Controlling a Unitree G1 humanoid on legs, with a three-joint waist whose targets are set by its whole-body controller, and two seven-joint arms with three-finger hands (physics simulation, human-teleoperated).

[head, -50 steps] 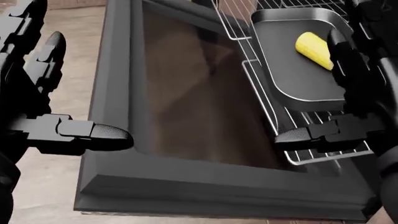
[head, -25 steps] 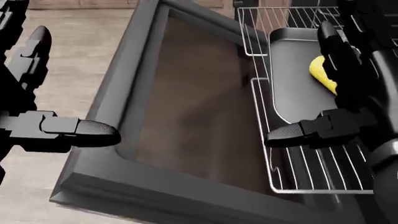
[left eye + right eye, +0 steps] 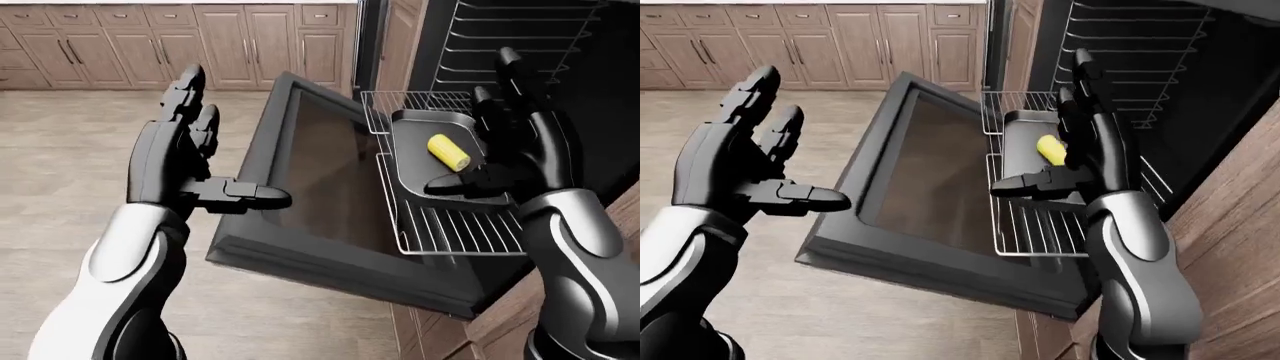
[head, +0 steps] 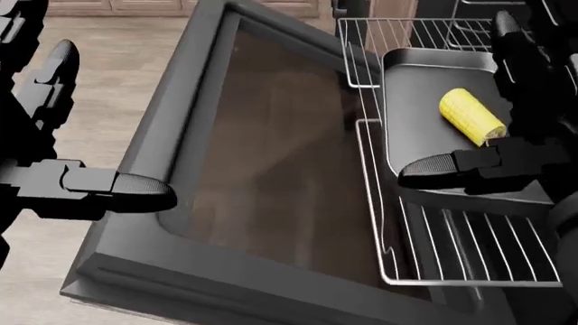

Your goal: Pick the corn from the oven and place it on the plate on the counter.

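Item one: corn (image 4: 471, 116), a short yellow cob, lying on its side at a slant on a dark baking tray (image 4: 434, 95). We see nothing touching it.

Item two: the baking tray, sitting on a wire oven rack (image 3: 440, 225) that is pulled out over the open oven door (image 3: 320, 180). The rack extends below the tray in the head view, its bars bare there.

Item three: the oven door, dropped open and sloping down toward the bottom left of the left-eye view, with a brownish glass panel inside a dark frame.

Item four: our right hand (image 3: 510, 150), held upright just right of the corn in the left-eye view. Its fingers (image 3: 508, 67) are spread and pointing up, the thumb stretched leftward over the tray's lower edge. We hold nothing in it; the corn lies in the gap between thumb and fingers, apart from both.

Item five: our left hand (image 3: 185, 161), raised well to the left of the door, over the floor. The fingers are spread upward, the thumb jutting right toward the door frame, and it is empty.

Item six: oven cavity (image 3: 520, 45), dark, with wire shelf guides along its wall.

Item seven: wood-plank floor (image 3: 70, 150) and a row of brown cabinets (image 3: 150, 37) along the top of both eye views.
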